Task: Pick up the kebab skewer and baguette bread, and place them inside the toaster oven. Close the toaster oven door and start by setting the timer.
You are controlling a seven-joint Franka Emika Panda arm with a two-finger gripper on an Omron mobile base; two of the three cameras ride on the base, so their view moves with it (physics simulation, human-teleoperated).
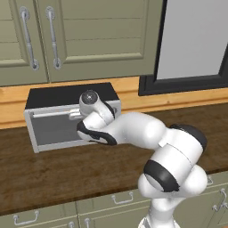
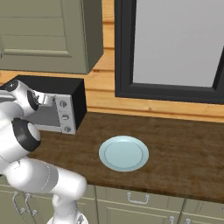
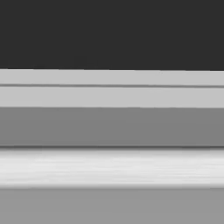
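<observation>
The toaster oven (image 1: 71, 116) stands on the wooden desk (image 1: 53, 171) against the back wall, and its door (image 1: 55, 129) looks shut, the grey glass upright in its silver frame. The arm's hand is pressed up close to the door's upper edge, right at the bar handle (image 3: 112, 168), which runs as a pale band across the hand view with the black top of the oven above it. Whether the fingers are spread or pressed together cannot be told, since the wrist hides them in both base views. Neither the kebab skewer nor the baguette bread can be made out anywhere; the round plate (image 2: 124, 153) to the oven's right is bare, so they are probably inside. The main risk now is the hand, so close to the handle, catching it and dragging the door open as it leaves. Reaching for the knobs (image 2: 64, 117) on the right side, a sideways swipe could also shove the light oven along the desk or turn the wrong knob.
</observation>
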